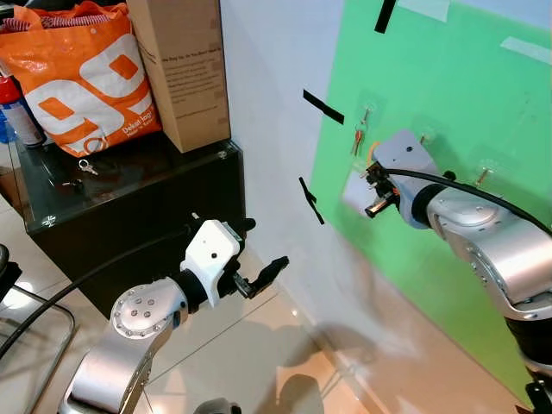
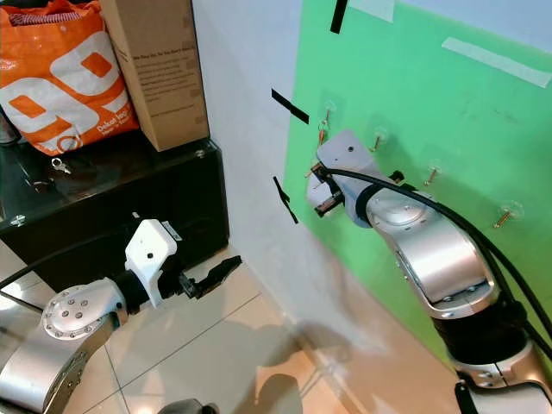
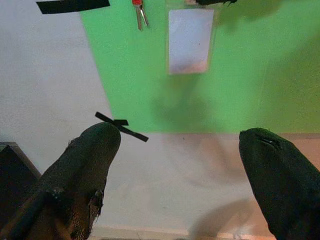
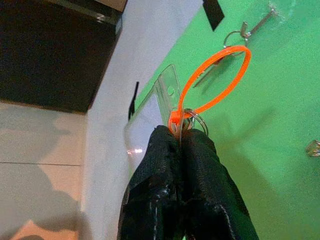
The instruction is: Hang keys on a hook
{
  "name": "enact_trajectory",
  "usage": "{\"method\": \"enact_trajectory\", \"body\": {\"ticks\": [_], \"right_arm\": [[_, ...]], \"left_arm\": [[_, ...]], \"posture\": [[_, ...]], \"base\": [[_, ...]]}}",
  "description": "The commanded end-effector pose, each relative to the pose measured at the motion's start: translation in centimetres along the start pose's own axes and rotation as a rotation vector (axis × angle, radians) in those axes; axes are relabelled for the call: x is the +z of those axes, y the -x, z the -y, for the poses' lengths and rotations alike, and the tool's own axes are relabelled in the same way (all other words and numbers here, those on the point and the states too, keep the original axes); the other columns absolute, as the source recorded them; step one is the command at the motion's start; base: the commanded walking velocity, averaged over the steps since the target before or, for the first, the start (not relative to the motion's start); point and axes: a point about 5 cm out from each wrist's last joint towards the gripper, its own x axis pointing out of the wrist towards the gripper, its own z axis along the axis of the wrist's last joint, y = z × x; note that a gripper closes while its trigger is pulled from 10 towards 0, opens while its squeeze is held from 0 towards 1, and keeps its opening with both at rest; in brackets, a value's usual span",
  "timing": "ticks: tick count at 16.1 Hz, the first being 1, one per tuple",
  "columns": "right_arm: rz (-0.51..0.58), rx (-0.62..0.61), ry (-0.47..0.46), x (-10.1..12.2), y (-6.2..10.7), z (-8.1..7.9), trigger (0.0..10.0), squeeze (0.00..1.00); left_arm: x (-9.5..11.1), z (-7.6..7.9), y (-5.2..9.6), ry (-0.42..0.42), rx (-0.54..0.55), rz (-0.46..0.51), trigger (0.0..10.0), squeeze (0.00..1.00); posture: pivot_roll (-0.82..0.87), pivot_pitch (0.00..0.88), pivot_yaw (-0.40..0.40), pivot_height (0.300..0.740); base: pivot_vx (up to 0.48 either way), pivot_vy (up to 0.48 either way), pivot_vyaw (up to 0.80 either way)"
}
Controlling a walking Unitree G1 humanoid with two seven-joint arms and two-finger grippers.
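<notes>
Right wrist view: right gripper (image 4: 182, 137) is clamped on a key ring (image 4: 192, 120) carrying an orange loop (image 4: 220, 80) and clear tag (image 4: 150, 120). Loop extends ahead of the fingertips, its far end just beside a hook (image 4: 250, 30) on the green board (image 4: 280, 110). Left gripper (image 3: 180, 165) idle, spread wide, well apart

An orange shopping bag (image 1: 82, 73) bore large white figures resembling "99" and small illegible lettering, while printed text on the cardboard box (image 1: 181, 69) remained unreadable.
</notes>
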Motion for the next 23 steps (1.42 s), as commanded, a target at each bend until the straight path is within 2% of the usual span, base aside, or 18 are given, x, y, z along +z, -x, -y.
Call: {"method": "enact_trajectory", "body": {"ticks": [1,3,7,9,12,14,18,23], "right_arm": [[0.003,-0.01,-0.041,-0.1,0.0,0.6,10.0,0.0],[0.195,0.053,-0.349,1.2,-0.2,0.9,10.0,0.0],[0.328,0.175,-0.673,0.8,-0.3,0.8,10.0,0.0],[0.333,0.18,-0.691,0.8,-0.3,0.8,10.0,0.0],[0.357,0.209,-0.915,-0.9,-0.4,0.7,10.0,0.0],[0.362,0.196,-1.0,-1.9,-0.6,0.8,10.0,0.0],[0.337,0.193,-1.08,-3.2,-0.8,0.5,10.0,0.0],[0.386,0.2,-1.136,-3.3,-0.5,0.6,10.0,0.0]], "left_arm": [[0.1,0.1,0.0,-0.009,-0.002,-0.001,10.0,0.0],[0.2,0.0,-0.1,-0.009,-0.002,-0.001,10.0,0.0],[0.4,-0.1,-0.1,-0.012,-0.002,0.002,10.0,0.0],[0.4,-0.1,-0.1,-0.012,-0.002,0.002,10.0,0.0],[0.5,-0.1,-0.1,-0.014,-0.005,0.003,10.0,0.0],[0.6,-0.2,-0.1,-0.017,-0.009,0.004,10.0,0.0],[0.8,-0.4,-0.1,-0.021,-0.011,0.003,10.0,0.0],[0.9,-0.6,0.0,-0.021,-0.004,0.003,10.0,0.0]], "posture": [[0.0,0.0,-0.033,0.74],[0.0,0.0,-0.029,0.74],[0.0,0.0,-0.029,0.74],[0.0,0.0,-0.029,0.74],[0.0,0.0,-0.023,0.74],[0.0,0.0,-0.019,0.74],[0.01,0.0,-0.015,0.74],[0.01,0.0,-0.006,0.74]], "base": [[0.0,0.0,0.0],[0.0,0.0,0.0],[0.0,0.0,0.0],[0.0,0.0,0.0],[0.0,0.0,0.0],[0.0,0.0,0.0],[0.0,0.0,0.0],[0.0,0.0,0.0]]}}
